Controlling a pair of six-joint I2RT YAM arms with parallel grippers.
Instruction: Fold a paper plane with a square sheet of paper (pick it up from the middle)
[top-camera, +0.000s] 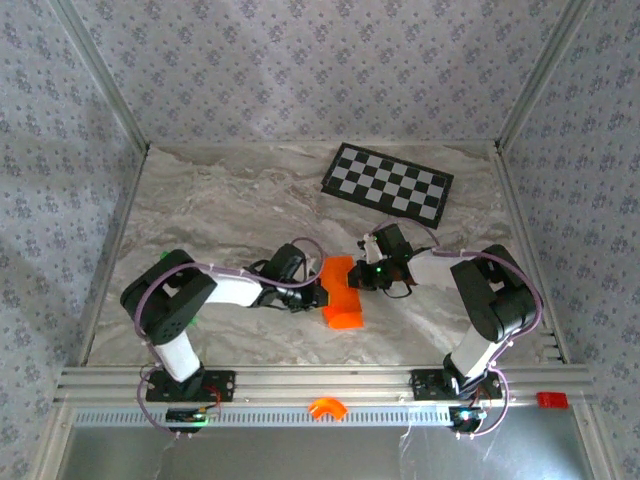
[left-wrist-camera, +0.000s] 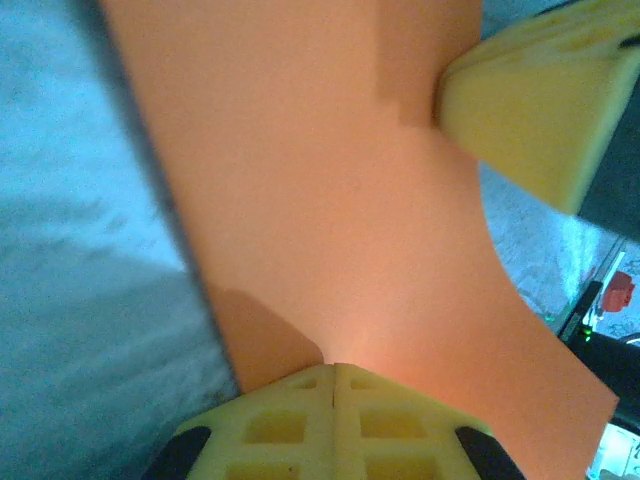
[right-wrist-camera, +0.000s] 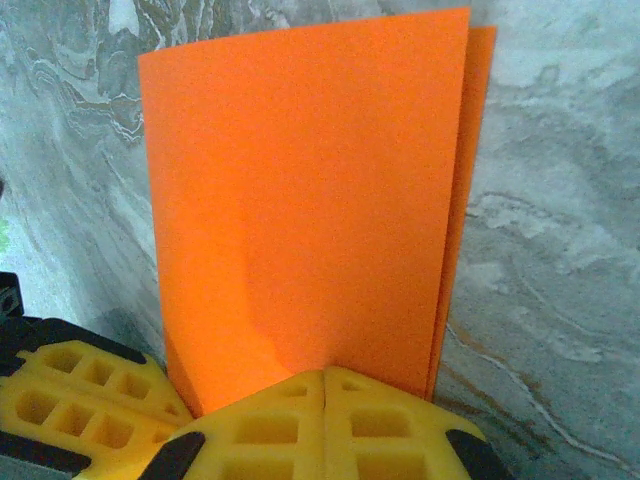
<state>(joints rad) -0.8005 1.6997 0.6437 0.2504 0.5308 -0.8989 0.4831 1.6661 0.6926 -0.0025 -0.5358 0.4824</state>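
The square sheet of paper (top-camera: 342, 296) is bright orange and folded double, lying between both arms at the table's middle. In the right wrist view the paper (right-wrist-camera: 300, 190) appears as two layers, with the back layer's edge showing along the right side. My right gripper (right-wrist-camera: 325, 372) is shut on its lower edge. My left gripper (left-wrist-camera: 335, 368) is shut on the same paper (left-wrist-camera: 320, 180) from the other side. In the top view the left gripper (top-camera: 320, 291) and the right gripper (top-camera: 358, 276) meet at the sheet. The right gripper's yellow finger (left-wrist-camera: 530, 100) shows beside the paper.
A black-and-white checkerboard (top-camera: 388, 182) lies at the back right of the marble table (top-camera: 220, 210). A small orange arch-shaped part (top-camera: 326, 407) sits on the front rail, with a red piece (top-camera: 551, 400) further right. A tiny green piece (top-camera: 162, 255) lies behind the left arm. Patterned walls enclose three sides.
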